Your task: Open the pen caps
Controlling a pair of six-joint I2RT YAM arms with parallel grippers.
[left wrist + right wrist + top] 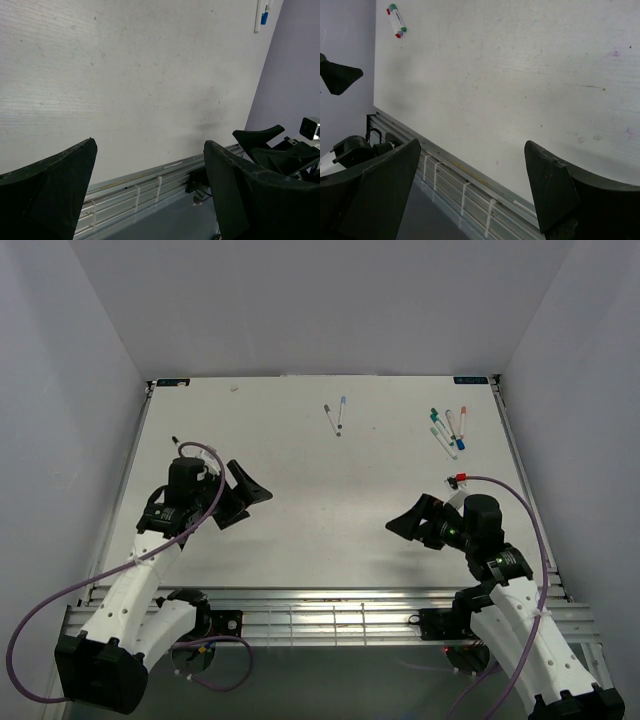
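Note:
Several white pens lie capped on the white table (320,470). Two of them (335,416) rest at the back centre, with grey and blue pen caps. A cluster (449,430) with green, teal, orange and blue caps lies at the back right. One dark-tipped pen lies behind my left arm. My left gripper (240,500) (150,145) hangs open and empty over the left side of the table. My right gripper (408,521) (472,145) faces it, open and empty. A blue cap (264,18) shows at the top of the left wrist view.
A metal rail (330,615) runs along the table's near edge. Purple walls close in the left, right and back. Purple cables (60,600) loop off both arms. Two pens, one with green ends and one with red, lie far off in the right wrist view.

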